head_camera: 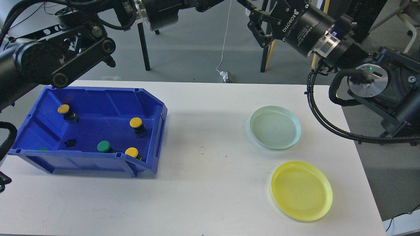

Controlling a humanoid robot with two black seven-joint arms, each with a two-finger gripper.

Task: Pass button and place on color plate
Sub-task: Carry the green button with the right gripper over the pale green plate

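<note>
Fingers of right gripper (pixel 259 28) nearly closed on a button, raised beyond the desk (pixel 210 196); left gripper's fingers not visible, can't tell. Step: button picked, being handed over. Blue bin (pixel 98 164) holds 3 yellow buttons (pixel 136 123) and 2 green buttons (pixel 103 146). Green plate (pixel 275 127) and yellow plate (pixel 301 190) bare. Next: right arm takes the button toward the plates.
</note>
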